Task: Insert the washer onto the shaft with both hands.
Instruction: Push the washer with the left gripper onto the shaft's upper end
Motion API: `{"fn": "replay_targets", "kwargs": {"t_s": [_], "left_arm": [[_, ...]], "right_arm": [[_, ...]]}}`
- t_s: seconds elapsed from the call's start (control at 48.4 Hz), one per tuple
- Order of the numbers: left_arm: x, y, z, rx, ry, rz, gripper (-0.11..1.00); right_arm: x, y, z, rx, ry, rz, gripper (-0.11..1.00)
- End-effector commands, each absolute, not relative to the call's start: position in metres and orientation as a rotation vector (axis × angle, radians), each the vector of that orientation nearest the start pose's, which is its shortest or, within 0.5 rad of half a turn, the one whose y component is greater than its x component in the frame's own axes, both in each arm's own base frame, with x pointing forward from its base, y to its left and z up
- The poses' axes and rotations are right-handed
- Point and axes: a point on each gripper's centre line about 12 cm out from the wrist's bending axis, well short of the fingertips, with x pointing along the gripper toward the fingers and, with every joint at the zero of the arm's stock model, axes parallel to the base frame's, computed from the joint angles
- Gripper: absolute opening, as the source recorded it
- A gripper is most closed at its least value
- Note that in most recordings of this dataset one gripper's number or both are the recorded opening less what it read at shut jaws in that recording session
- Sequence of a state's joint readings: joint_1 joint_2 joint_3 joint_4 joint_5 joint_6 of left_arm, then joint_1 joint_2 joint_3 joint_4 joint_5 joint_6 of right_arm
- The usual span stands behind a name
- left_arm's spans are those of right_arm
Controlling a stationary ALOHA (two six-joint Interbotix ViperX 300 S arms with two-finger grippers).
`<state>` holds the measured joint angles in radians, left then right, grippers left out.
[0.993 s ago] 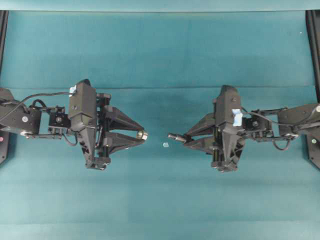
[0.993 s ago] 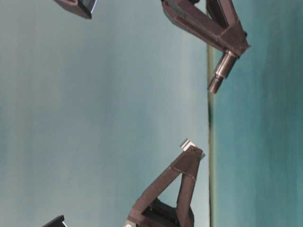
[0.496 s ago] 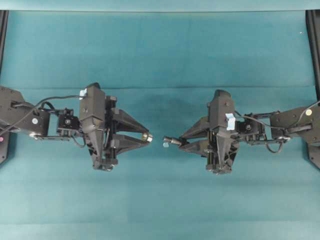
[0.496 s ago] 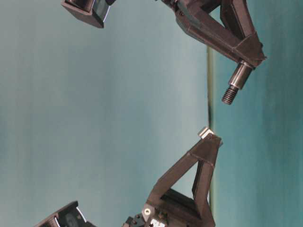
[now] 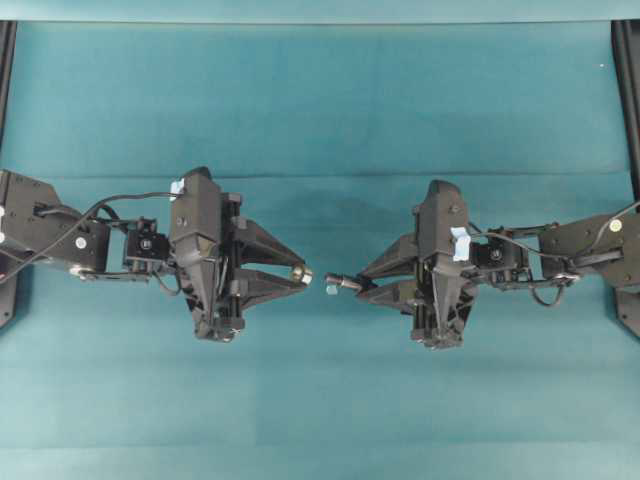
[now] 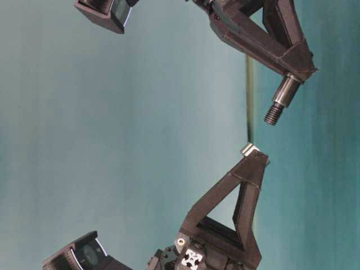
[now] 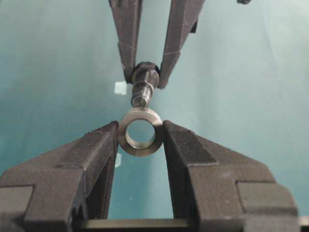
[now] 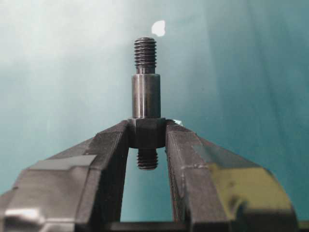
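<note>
- Two parts already picked up, none yet joined.
- Left gripper [image 5: 298, 274] part-way closed, fingers [image 7: 96, 150] pinching the washer [image 7: 140, 131] by its rim at the very tips; bore turned toward the other arm, seen clean through in the left wrist view.
- Right gripper [image 5: 362, 284] nearly fully closed, clamped on the thicker collar of the shaft [image 8: 146, 104]; smooth section and threaded end sticking out beyond the tips, a short threaded stub behind them.
- Both pieces held clear above the teal table cloth [image 5: 320, 100], near the middle of the overhead view, tips pointing at each other.
- Still apart: a narrow gap between threaded end and ring in the overhead and table-level views.
- In the table-level view, shaft [image 6: 280, 99] angled and offset from the washer [image 6: 248, 149]; hard to say from that view alone how true the line-up is.
- In the left wrist view, shaft end just above the ring's upper edge, not inside the bore, so probably not yet centred.
- Tiny pale square bit [image 7: 120, 87] lying on the cloth below the meeting point, no part of the job.
- Done, by judgement: grasping, lifting, bringing together.
- Left, by judgement: fine alignment of thread with bore, then sliding the ring over the thread and onto the smooth section.
- Roughly past halfway; the delicate part ahead.
- Risk: thread catching the ring's edge and tilting it in its light fingertip hold.
</note>
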<state>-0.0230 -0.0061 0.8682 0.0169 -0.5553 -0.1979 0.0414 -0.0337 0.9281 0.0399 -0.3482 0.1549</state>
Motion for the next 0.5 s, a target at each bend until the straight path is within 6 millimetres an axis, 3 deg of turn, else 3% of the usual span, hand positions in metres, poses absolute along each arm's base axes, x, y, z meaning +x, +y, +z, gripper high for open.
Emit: {"fn": "replay_targets", "kwargs": {"t_s": [0.0,0.476], "left_arm": [[0.371,-0.009,0.173,-0.178,0.269,-0.007,0.36],[0.381,-0.005,0.171,-0.178,0.268,0.003,0.36]], "right_arm": [[0.344,0.013,0.142,0.175,0.509,-0.021,0.0],[0.344,0.014,0.141,0.173,0.511,-0.019,0.0]]}}
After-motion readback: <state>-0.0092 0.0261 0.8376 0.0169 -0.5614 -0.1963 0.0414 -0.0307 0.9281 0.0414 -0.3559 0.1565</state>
